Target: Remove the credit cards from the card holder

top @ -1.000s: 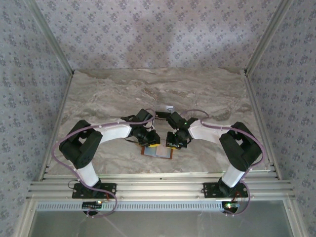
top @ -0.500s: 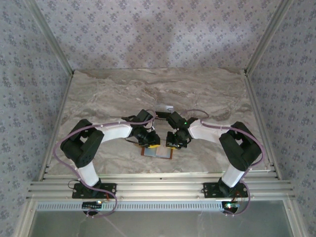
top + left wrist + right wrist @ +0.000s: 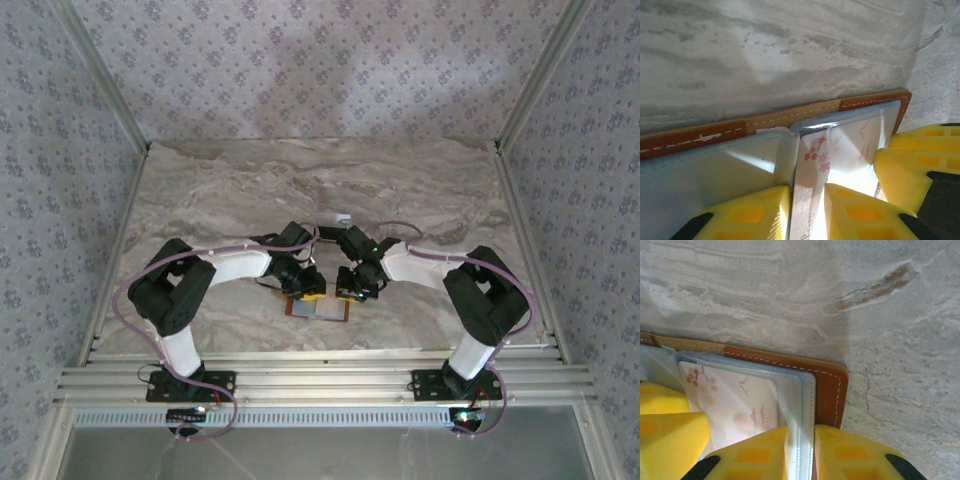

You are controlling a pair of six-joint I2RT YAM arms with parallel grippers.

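Marble-patterned table [image 3: 200,200], boxed in by floral wallpaper [image 3: 320,70]: bolted at its near edge, the left arm [image 3: 225,268] and right arm [image 3: 425,265] bend inward and meet low over the holder [image 3: 322,311]. It lies open and flat near the table's front, midway between the two bases. The left gripper [image 3: 807,215] is part open over the pale card [image 3: 735,400], its yellow fingers [image 3: 750,215] apart on either side of a blossom-printed strip of it above the grey-blue lining. Just beside it, the right gripper [image 3: 801,460] is closed over the holder's right-hand edge, fingers straddling the lining and the stitched brown border. The rest of the card, printed with blossoms, birds and a small pagoda, lies on the right panel. Beyond both grippers a small pale-and-dark flat item [image 3: 333,219] rests on bare marble, too small to identify. Farther back the table runs to the wallpapered rear wall.
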